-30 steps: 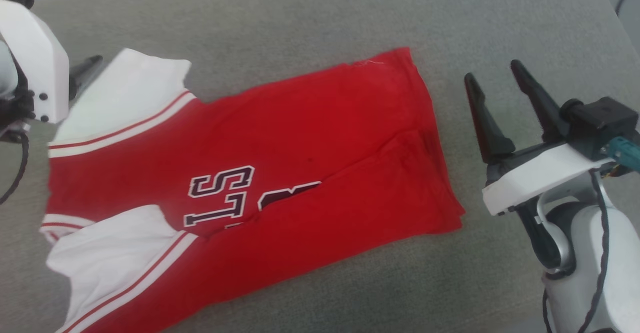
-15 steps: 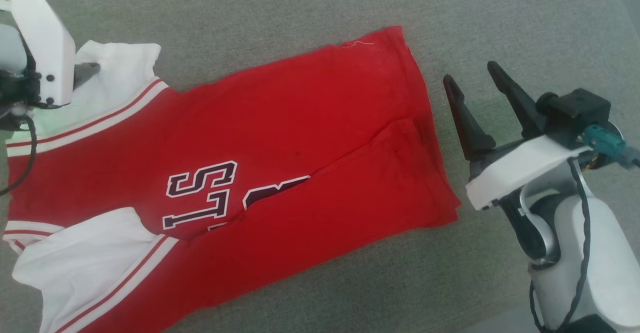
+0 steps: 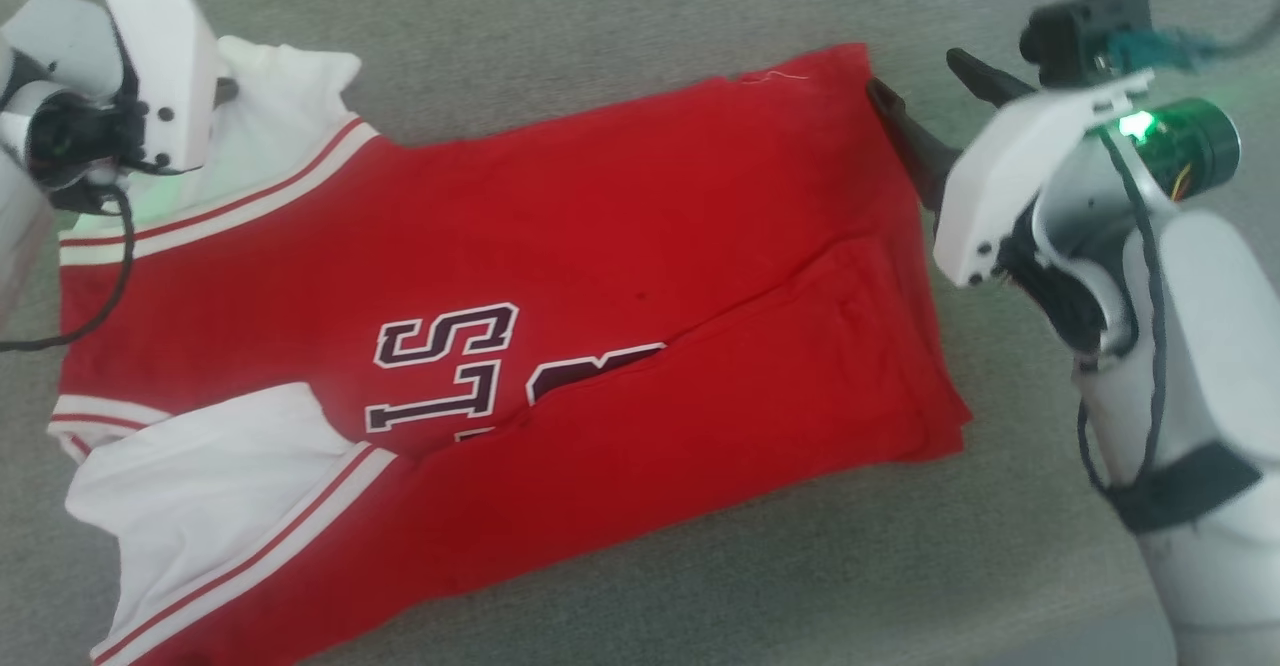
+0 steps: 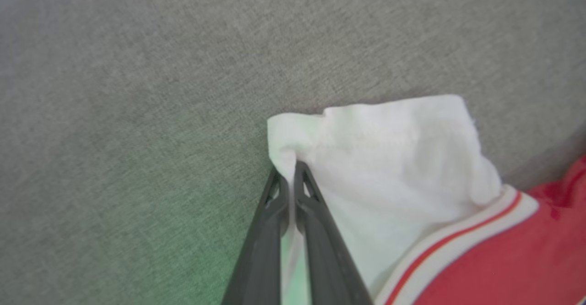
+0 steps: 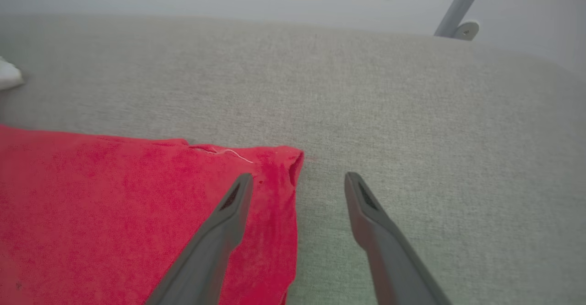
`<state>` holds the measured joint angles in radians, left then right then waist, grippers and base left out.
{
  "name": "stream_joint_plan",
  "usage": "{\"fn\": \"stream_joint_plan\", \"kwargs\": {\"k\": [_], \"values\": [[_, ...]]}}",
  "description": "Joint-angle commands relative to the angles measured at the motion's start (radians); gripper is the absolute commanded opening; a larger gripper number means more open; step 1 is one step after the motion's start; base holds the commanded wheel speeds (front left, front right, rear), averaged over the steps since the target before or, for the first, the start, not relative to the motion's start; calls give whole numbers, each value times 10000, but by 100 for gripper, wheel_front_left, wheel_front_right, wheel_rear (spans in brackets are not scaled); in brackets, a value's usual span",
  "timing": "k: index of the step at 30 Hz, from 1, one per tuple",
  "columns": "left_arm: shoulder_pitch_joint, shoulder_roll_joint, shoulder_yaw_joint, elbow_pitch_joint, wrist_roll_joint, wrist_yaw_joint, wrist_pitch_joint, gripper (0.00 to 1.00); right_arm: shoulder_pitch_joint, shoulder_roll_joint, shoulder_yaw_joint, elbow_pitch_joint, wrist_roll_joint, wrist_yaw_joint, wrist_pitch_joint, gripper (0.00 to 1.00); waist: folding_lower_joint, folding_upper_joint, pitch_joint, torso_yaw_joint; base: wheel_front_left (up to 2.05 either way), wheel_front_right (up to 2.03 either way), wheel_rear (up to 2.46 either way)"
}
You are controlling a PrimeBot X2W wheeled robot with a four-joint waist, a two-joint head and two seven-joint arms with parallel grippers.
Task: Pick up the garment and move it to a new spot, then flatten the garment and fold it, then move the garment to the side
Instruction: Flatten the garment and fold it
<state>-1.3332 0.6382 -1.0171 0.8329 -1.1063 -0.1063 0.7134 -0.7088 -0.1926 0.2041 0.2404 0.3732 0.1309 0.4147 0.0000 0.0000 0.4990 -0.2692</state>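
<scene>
The garment (image 3: pixel 600 276), a bright red top with white sleeves, striped trim and dark lettering, lies spread on the grey fabric surface. My left gripper (image 3: pixel 228 94) sits at its upper left sleeve, its fingers mostly hidden behind the white wrist housing. In the left wrist view that gripper (image 4: pixel 290 170) is shut on the edge of the white sleeve (image 4: pixel 389 158). My right gripper (image 3: pixel 925 96) stands open at the garment's far right corner. In the right wrist view it (image 5: pixel 298 179) straddles the red hem (image 5: pixel 114 195), one finger over the cloth and the other over bare surface.
The grey fabric surface (image 3: pixel 620 26) stretches all around the garment, with bare room beyond it and to the right. A grey metal leg with a round foot (image 5: pixel 458 7) stands past the surface's far edge. A black cable (image 3: pixel 100 286) hangs from my left wrist over the garment.
My left gripper has shut on the white sleeve edge. My right gripper moved forward and left to the garment's far right corner, still open. The head camera has shifted.
</scene>
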Motion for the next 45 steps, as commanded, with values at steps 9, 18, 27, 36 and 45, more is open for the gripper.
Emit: {"fn": "stream_joint_plan", "kwargs": {"k": [9,18,27,36,45], "values": [[-241,-653,-247,564,157,-146,-357,0,-2041,-417,1408,2816,1266,-5,2569,100,0,0,164,519,0,0,0],[-328,-984,-180,928,-29,-206,-984,0,-2850,-677,2240,4246,1881,-6,3804,0,0,0,84,839,0,0,0],[-581,-1045,-1,749,-502,-230,-815,0,-2639,-1529,2640,3534,1989,-12,2781,0,0,0,-688,1403,0,0,0],[197,-534,-332,-1111,-451,185,-156,0,-1368,-2634,2909,1889,2446,-11,2551,0,0,0,-1688,1996,0,0,0],[2167,1311,-388,-5914,-641,2192,-50,0,610,-3780,2508,-224,2873,-11,3057,0,0,0,-2345,2459,0,0,0]]}}
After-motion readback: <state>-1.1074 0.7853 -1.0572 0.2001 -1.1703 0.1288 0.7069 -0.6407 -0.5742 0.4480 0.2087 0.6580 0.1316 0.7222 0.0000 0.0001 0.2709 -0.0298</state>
